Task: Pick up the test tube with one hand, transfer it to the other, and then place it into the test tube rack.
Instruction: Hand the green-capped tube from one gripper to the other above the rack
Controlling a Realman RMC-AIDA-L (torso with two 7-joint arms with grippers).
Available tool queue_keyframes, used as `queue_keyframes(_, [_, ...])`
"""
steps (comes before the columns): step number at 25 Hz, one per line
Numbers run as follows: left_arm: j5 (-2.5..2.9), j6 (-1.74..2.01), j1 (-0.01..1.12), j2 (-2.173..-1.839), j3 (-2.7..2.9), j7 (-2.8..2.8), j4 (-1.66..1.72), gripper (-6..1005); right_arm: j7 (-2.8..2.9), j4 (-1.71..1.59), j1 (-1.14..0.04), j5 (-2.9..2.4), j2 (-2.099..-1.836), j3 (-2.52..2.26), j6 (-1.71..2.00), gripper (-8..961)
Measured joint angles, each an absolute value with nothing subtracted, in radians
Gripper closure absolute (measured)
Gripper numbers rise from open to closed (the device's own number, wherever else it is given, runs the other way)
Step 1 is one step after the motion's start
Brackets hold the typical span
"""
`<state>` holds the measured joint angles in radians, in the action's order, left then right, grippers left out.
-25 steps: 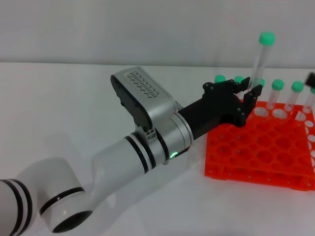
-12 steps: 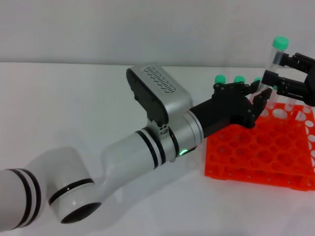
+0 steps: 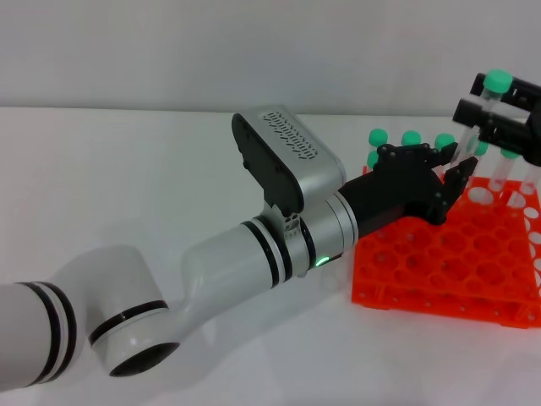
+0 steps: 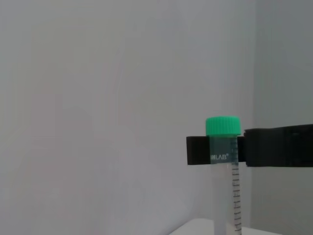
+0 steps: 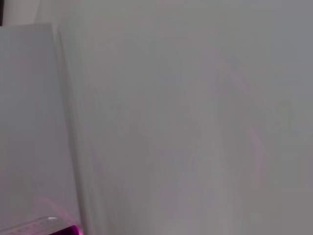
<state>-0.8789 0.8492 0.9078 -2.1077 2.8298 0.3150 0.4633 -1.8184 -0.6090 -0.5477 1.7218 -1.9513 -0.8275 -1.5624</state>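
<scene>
The test tube (image 3: 498, 82), clear with a green cap, stands upright above the back of the orange test tube rack (image 3: 439, 283). My left gripper (image 3: 446, 169), black on the thick white arm, is shut on the tube's lower part. My right gripper (image 3: 480, 100) comes in from the right edge. Its fingers stand on either side of the tube just under the cap. In the left wrist view the tube (image 4: 224, 191) rises between those black fingers (image 4: 198, 150), one showing behind it. The right wrist view shows mostly blank wall, with a clear and dark-pink thing at the bottom left.
Several other green-capped tubes (image 3: 411, 137) stand in the rack's back row, close behind my left gripper. The rack sits on a white table (image 3: 127, 194). My left arm's camera housing (image 3: 283, 161) juts up to the left of the rack.
My left arm has carried the tube to the right. My right gripper has come in from the right edge and now has its fingers around the tube below the cap.
</scene>
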Motion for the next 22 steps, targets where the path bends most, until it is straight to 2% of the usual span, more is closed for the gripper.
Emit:
queue_keyframes(2, [-0.879,0.849,0.908,-2.108,2.829,0.315,0.463,782,-1.826,-0.609,-0.546,1.727,-1.951,-0.821,-1.56,256])
queue_keyframes(8, [-0.877,0.847,0.908,-2.108,2.828,0.312,0.463,780,-1.888,-0.609,-0.54,1.728,-1.951,-0.818,-1.572,482])
queue_keyframes(22, [-0.88,0.85,0.897,-2.106,2.828,0.29,0.463,776,-1.886,-0.609,-0.536,1.73,-1.942,-0.817,-1.573,689])
